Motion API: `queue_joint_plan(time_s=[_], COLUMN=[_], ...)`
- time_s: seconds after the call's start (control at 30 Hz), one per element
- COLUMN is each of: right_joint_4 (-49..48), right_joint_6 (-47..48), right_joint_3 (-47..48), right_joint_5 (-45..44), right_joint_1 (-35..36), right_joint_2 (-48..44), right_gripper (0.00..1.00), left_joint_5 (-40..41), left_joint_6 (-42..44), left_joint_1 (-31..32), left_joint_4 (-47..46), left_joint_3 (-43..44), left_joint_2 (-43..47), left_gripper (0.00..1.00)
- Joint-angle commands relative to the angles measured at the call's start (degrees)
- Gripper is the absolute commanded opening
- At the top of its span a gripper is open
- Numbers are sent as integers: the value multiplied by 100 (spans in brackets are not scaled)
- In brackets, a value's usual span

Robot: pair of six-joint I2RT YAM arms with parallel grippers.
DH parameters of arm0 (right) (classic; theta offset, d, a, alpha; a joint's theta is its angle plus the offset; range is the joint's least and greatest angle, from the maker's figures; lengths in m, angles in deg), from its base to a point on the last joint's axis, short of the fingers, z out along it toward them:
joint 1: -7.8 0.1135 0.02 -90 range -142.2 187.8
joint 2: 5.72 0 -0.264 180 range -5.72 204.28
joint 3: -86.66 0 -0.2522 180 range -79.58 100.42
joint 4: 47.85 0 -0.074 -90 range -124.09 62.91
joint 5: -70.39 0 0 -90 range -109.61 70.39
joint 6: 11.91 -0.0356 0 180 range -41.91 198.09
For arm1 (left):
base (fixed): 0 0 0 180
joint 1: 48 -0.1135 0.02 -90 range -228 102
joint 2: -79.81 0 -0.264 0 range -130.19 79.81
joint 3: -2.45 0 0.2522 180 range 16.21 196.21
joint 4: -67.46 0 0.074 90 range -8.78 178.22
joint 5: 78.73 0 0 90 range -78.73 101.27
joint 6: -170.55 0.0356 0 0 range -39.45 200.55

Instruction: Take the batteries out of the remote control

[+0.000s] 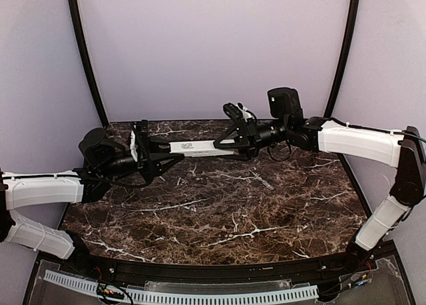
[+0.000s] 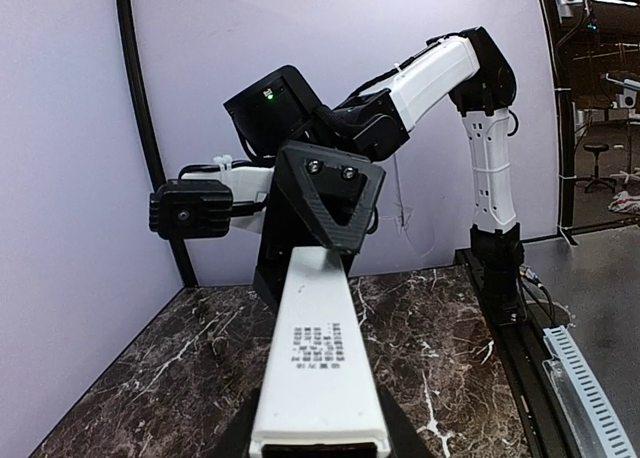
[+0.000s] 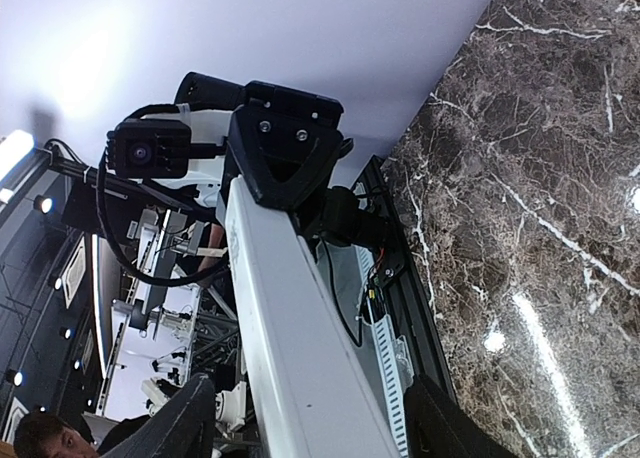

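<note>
The white remote control [image 1: 200, 148] hangs level above the marble table [image 1: 219, 212], held at its left end. My left gripper [image 1: 166, 156] is shut on its left end, with fingers [image 2: 205, 440] on its two narrow sides. My right gripper [image 1: 229, 142] is opening at its right end, one black finger [image 2: 331, 190] lying flat on its wide face. In the left wrist view the remote [image 2: 318, 358] shows printed text and a dark opening at its near end. In the right wrist view the remote [image 3: 290, 328] runs up to my left gripper's finger [image 3: 285, 153]. No batteries show.
The table's back and side walls are plain lilac, with black posts [image 1: 85, 58] at the corners. A white slotted cable rail [image 1: 200, 296] runs along the near edge beside the arm bases.
</note>
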Motion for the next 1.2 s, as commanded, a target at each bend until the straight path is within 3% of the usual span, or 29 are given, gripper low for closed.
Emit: queue_joint_plan(time_s=[0.0, 0.23, 0.7, 1.03, 1.17], right_joint_4=[101, 549, 844, 1009, 1027], right_joint_6=[169, 371, 570, 685, 700], right_joint_3=[15, 45, 8, -194, -246], right_joint_5=[-91, -280, -466, -586, -615], right_joint_1=[23, -128, -216, -268, -282], right_joint_2=[-148, -219, -314, -573, -616], right_gripper=[65, 61, 39, 39, 45], left_joint_5=[-16, -54, -49, -26, -37], left_joint_6=[-86, -67, 10, 14, -31], left_joint_1=[25, 23, 25, 25, 23], left_joint_4=[-160, -142, -46, -121, -176], left_joint_3=[-20, -20, -28, -64, -77], left_joint_2=[48, 82, 176, 209, 206], left_gripper=[0, 0, 0, 0, 0])
